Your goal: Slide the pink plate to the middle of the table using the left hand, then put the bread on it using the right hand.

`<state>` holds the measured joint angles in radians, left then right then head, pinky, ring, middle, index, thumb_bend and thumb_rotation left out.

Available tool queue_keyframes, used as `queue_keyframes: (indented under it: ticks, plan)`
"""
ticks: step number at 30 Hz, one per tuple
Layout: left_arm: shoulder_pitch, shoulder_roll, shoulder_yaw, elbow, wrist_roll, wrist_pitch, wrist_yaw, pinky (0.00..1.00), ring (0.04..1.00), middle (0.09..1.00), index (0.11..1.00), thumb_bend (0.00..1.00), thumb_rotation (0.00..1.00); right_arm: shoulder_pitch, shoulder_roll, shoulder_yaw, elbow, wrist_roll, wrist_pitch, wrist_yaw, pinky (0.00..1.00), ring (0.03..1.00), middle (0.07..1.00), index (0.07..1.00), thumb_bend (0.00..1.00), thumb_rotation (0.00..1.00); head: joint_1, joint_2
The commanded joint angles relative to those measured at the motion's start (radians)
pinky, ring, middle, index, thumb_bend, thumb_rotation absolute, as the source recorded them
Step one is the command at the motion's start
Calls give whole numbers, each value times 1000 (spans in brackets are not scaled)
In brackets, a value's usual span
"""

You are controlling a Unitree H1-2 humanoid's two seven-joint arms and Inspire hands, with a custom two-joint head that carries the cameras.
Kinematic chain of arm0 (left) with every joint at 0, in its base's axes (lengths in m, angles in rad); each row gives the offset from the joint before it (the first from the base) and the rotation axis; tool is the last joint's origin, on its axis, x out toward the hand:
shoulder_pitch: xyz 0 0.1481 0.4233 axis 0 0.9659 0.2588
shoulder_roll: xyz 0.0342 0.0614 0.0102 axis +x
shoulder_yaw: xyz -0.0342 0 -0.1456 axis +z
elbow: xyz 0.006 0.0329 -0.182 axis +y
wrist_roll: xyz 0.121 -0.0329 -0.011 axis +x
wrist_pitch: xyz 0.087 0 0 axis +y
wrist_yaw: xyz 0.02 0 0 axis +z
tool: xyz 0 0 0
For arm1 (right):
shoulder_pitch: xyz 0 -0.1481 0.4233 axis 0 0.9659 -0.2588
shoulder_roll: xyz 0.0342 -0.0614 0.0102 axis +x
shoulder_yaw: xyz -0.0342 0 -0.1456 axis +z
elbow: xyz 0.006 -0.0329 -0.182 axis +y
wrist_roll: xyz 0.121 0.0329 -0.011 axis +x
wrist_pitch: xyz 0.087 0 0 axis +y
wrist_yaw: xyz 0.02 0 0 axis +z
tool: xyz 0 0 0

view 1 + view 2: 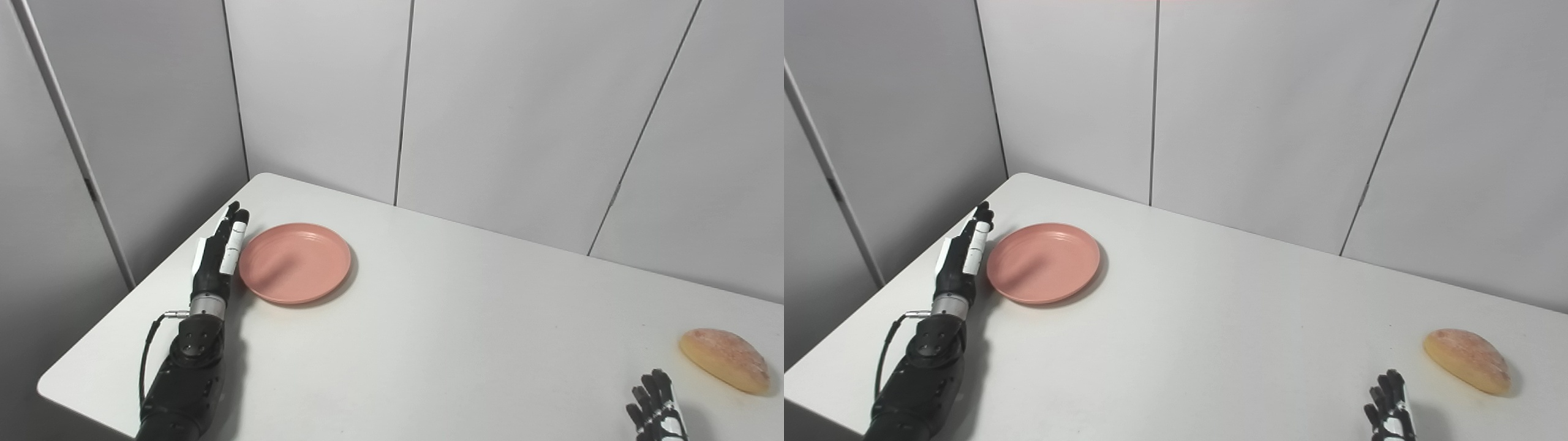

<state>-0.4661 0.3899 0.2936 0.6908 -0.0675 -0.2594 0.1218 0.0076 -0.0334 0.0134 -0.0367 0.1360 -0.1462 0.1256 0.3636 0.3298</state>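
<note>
Your pink plate (294, 263) lies just right of your left hand (217, 257), whose straight fingers stand edge-on at its rim, holding nothing. The bread (724, 359) sits just beyond your right hand (656, 413), fingers spread, on the surface (465, 324).

Two side-by-side head cameras look down, sharing most of the table (429, 318).

White rectangular table (465, 331) with a matte top and rounded corners fills the lower frame. Pale grey wall panels (508, 104), divided by thin dark vertical seams, occupy the upper frame and meet in a corner at upper left.
</note>
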Motion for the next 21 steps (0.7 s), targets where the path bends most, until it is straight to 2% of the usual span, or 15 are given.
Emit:
queue_keyframes:
  ticks: [1, 10, 15, 21]
  plan:
    - [-51, 8, -9, 20, -8, -53, -6, 1000, 956, 957, 961, 789, 1000, 5, -14, -5, -13, 1, -49, 10, 1000, 1000, 1000, 1000, 484, 981, 2, 2]
    - [-70, -13, -18, 81, -4, -98, 6, 1000, 962, 964, 960, 753, 1000, 7, -7, -6, -23, 9, -39, 4, 1000, 1000, 1000, 1000, 522, 941, 5, 6]
    - [-63, -26, -24, 54, 3, -57, 13, 1000, 948, 954, 954, 766, 1000, 9, -12, -2, -26, -2, -47, 5, 1000, 1000, 1000, 1000, 522, 962, 1, 11]
    - [-66, -47, -27, 62, -14, -80, -3, 1000, 969, 971, 972, 771, 1000, 12, -8, -5, -34, 12, -35, 5, 1000, 1000, 1000, 1000, 536, 930, -3, 17]
